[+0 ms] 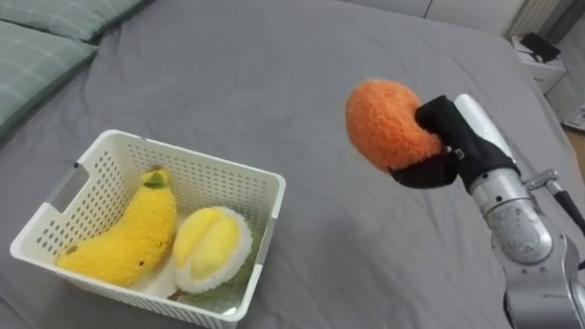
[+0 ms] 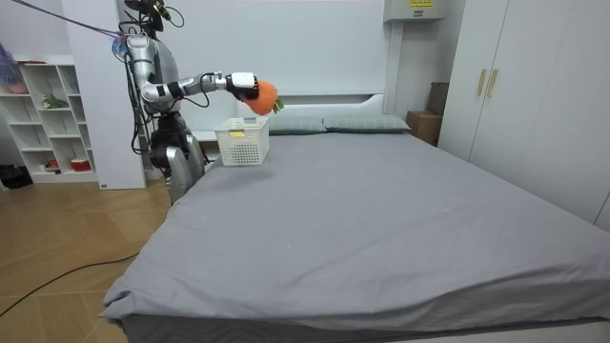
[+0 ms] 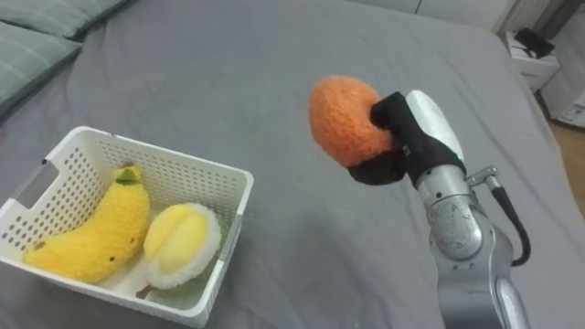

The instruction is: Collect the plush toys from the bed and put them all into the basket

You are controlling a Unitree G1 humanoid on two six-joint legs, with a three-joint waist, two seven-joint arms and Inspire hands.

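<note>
- Two pale green quilted pillows (image 1: 37, 50) lie at the far left of the grey bedcover (image 1: 302, 55).
- Near left, a white plastic lattice basket (image 1: 219, 174) sits on the cover. The eye views look down into it, to a fuzzy yellow banana plush (image 1: 128, 238) on the left. A round yellow plush with a white rim (image 1: 210, 247) lies touching it on the right.
- Right of the basket and raised clear of the cover is a fluffy orange ball-shaped plush toy (image 1: 384, 123). The black-gloved right hand (image 1: 448, 146) has its fingers curled round the toy's right side, gripping it.
- From the side, the room view adds that the robot stands on the wooden floor at the bed's edge, beside a white open shelf unit (image 2: 48, 114). Its arm is stretched over the mattress, with the orange toy above the basket's right corner.
- That side view also shows a small green tuft (image 2: 277, 106) at the toy's right end.
</note>
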